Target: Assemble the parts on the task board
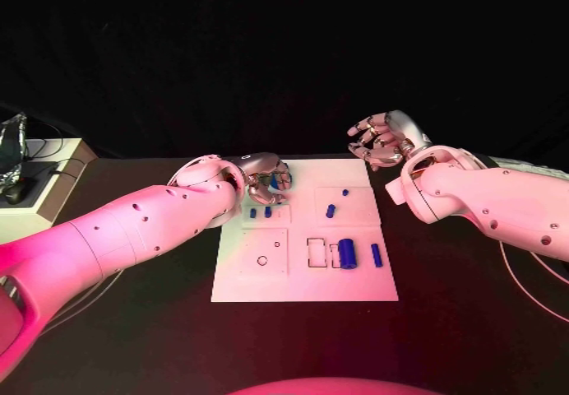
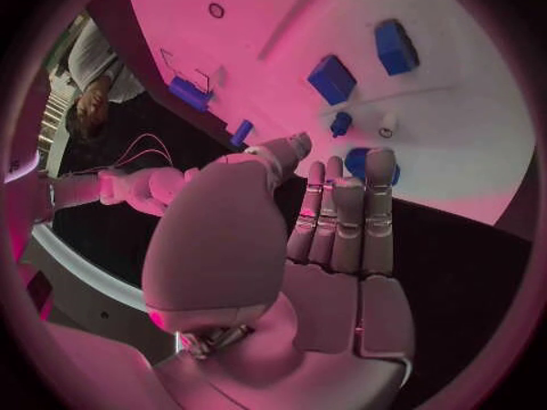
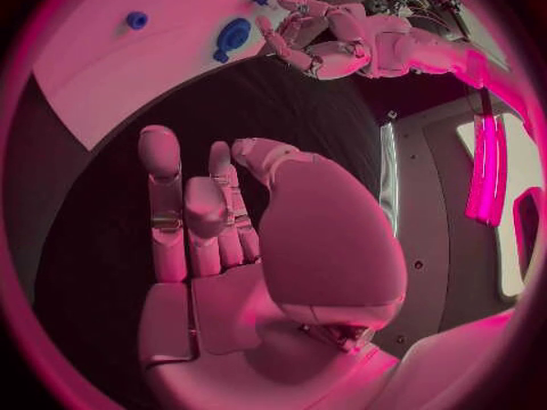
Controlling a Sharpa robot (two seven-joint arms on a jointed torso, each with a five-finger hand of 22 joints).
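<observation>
Your left hand (image 1: 263, 175) sits at the upper left corner of the white board (image 1: 306, 284), in the middle of the head view. Its fingers (image 2: 342, 211) lie side by side and fairly straight in the left wrist view, thumb set off to one side, and nothing is visibly held; a round blue part (image 2: 358, 162) lies on the board just beyond the fingertips, but you cannot tell from these views whether they touch it.

Your right hand (image 1: 381, 140) hangs above the dark table (image 1: 474, 321), off the board's upper right corner, with its fingers (image 3: 188, 214) partly curled and empty.

On the board you have a large blue cylinder (image 1: 346, 253) lower right of centre, with a slim blue pin (image 1: 376, 255) just beside it on the right. Two small blue pieces (image 1: 260, 212) stand close below your left hand, and another small blue piece (image 1: 330, 211) sits near the board's middle.
</observation>
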